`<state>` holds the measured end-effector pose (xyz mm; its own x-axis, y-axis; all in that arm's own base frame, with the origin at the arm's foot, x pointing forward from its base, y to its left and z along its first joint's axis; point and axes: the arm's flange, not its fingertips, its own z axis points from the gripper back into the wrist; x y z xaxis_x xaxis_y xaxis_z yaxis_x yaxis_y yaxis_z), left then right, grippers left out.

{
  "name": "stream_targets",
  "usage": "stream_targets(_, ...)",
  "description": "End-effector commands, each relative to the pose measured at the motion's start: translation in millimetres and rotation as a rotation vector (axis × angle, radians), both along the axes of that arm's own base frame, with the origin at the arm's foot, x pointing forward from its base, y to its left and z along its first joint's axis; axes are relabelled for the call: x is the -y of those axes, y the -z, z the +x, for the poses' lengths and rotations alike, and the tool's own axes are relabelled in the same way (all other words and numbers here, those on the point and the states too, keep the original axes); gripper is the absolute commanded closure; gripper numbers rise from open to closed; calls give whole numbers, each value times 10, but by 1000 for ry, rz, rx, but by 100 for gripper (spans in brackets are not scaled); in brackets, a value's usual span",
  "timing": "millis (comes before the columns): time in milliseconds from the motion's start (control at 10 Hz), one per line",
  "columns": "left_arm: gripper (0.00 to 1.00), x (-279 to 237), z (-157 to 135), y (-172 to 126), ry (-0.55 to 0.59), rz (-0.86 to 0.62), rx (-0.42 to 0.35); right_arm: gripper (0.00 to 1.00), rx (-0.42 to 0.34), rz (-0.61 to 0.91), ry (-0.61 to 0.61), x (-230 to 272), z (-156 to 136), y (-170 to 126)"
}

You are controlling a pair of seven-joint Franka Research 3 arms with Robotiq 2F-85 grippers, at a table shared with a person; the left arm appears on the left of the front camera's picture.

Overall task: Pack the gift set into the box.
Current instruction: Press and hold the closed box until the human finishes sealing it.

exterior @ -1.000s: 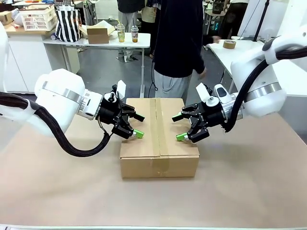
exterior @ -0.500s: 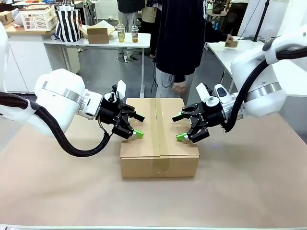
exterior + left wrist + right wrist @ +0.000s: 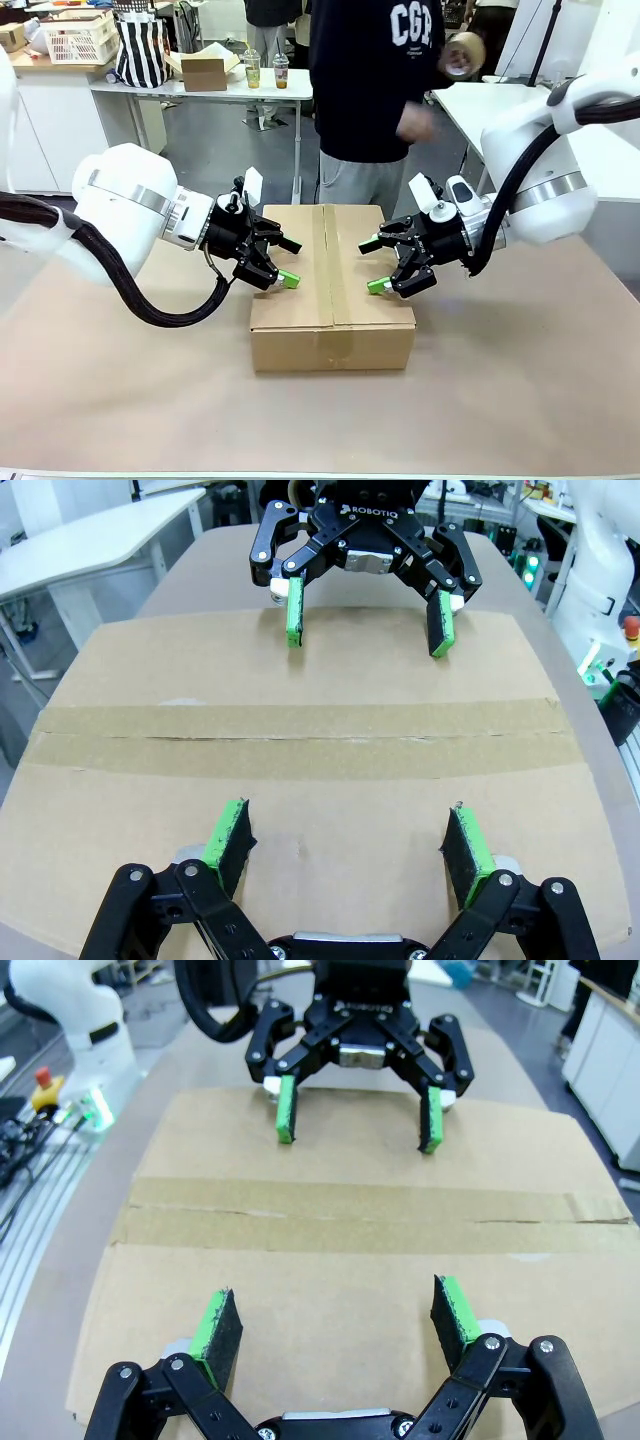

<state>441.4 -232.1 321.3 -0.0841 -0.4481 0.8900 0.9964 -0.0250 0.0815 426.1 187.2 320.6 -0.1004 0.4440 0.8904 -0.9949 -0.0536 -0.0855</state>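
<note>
The box [image 3: 332, 285] sits on the table [image 3: 520, 380], flaps shut. The left gripper [image 3: 283, 262] and right gripper [image 3: 374, 265] hover over its top, jaws spread. A person [image 3: 375, 80] holds a tape roll [image 3: 463, 52].

**Workroom behind the brown-covered table**

A brown-covered table [image 3: 520, 380] fills the foreground. Beyond it lies a grey floor [image 3: 215, 150]. Behind the table to the left stands a white bench [image 3: 200, 92] bearing a small cardboard box [image 3: 204, 71], two drink cups [image 3: 265, 68] and a striped bag [image 3: 140, 48], with a white basket [image 3: 78, 37] on a cabinet beside it. A white desk [image 3: 480, 110] stands at the right.
</note>
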Motion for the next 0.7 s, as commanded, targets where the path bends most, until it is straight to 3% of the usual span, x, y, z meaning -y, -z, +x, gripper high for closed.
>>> stream_targets(0,0,-6,-14,31,1,0,-9,0,0,-8,2,1,-12,26)
stream_targets(600,0,-6,-14,31,1,0,-9,0,0,-8,2,1,-12,26)
